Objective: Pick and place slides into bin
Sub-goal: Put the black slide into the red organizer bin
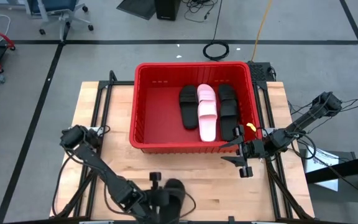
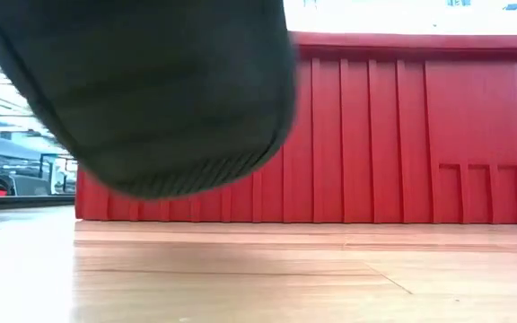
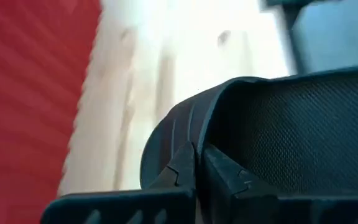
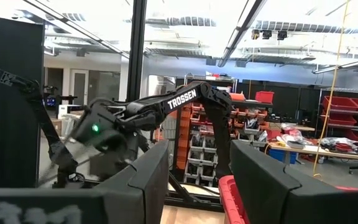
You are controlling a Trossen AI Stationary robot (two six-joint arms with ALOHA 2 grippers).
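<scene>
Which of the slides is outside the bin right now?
The black slide at the table's near edge, gripped by the left gripper. The others, three black and two pink, lie inside the red bin.

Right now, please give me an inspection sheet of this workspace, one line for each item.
Surface: pale wooden table top, bare in front of the tub.
Job's things: large red plastic tub holds three black slides and pink slides; another black slide is at the near edge.
Clutter: nothing seen.
Grippers: left gripper shut on the black slide; right gripper open, beside the tub's corner.
Cables: black coil on the floor.
Surroundings: office chair.
</scene>
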